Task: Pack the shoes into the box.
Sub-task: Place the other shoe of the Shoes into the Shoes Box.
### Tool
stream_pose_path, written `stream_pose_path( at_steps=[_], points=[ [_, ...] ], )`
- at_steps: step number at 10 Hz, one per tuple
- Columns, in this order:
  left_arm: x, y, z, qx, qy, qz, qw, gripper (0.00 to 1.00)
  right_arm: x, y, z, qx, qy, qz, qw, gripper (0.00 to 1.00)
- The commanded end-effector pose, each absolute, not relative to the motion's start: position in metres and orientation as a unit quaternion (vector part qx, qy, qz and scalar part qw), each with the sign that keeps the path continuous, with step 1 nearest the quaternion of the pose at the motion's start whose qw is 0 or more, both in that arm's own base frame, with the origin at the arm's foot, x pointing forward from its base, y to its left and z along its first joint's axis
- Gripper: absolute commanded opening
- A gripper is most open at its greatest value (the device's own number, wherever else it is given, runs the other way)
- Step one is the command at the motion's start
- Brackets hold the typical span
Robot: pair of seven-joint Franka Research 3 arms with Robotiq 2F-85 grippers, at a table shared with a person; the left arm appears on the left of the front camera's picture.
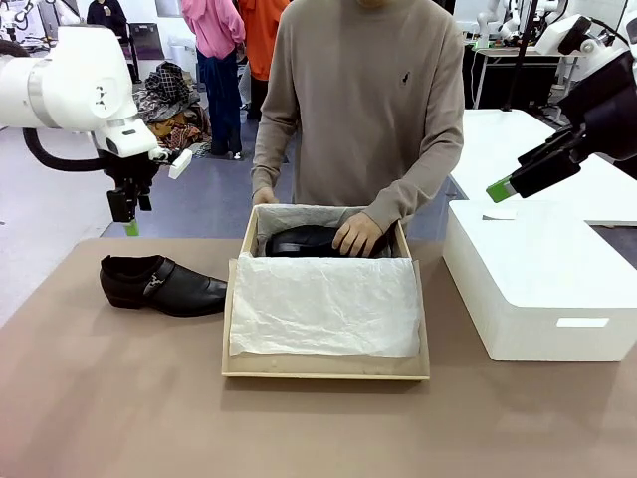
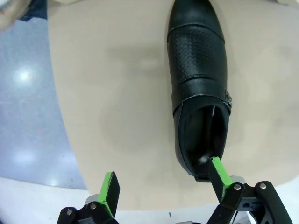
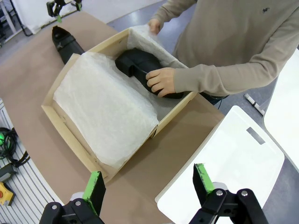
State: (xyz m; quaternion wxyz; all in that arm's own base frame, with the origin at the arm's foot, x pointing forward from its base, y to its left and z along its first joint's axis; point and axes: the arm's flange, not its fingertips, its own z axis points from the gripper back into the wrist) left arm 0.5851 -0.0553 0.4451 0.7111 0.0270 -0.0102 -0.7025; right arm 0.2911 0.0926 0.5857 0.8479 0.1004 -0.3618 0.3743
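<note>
one shoe [image 1: 164, 286] lay on the table just left of the box [image 1: 325, 364], toe toward it. my left gripper [image 1: 129, 221] hung wide open and empty above its heel. farther off, the second shoe [image 1: 299, 240] sat at the box's far end under the person's hand [image 1: 358, 236]. my right gripper [image 1: 501, 189] hovered high at right, open, holding nothing. i judged the glossy heel could slip, or the loose tissue paper [image 1: 323, 304] and that hand could block placement.

The shoes [image 1: 164, 285] are seen as glossy black, the box [image 1: 323, 366] as tan with white tissue paper [image 1: 323, 304], the surface [image 1: 119, 398] as brown.
</note>
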Motion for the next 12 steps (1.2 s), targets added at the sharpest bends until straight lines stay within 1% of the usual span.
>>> stream_pose_path(
  at_steps=[1, 3, 8, 10, 12],
  points=[
    [0.585, -0.052, 0.431, 0.016, -0.003, -0.694, 0.720, 1.00, 0.291, 0.093, 0.586, 0.105, -0.362, 0.376, 0.847, 1.00],
    [0.587, -0.049, 0.425, 0.008, -0.001, -0.704, 0.710, 1.00, 0.291, 0.093, 0.586, 0.105, -0.362, 0.376, 0.847, 1.00],
    [0.590, -0.054, 0.424, 0.015, 0.002, -0.701, 0.713, 1.00, 0.291, 0.093, 0.586, 0.105, -0.362, 0.376, 0.847, 1.00],
    [0.591, -0.051, 0.425, 0.008, 0.006, -0.695, 0.719, 1.00, 0.291, 0.093, 0.586, 0.105, -0.362, 0.376, 0.847, 1.00],
    [0.591, -0.049, 0.413, -0.010, 0.009, -0.700, 0.714, 1.00, 0.291, 0.093, 0.586, 0.105, -0.362, 0.376, 0.847, 1.00]
  ],
)
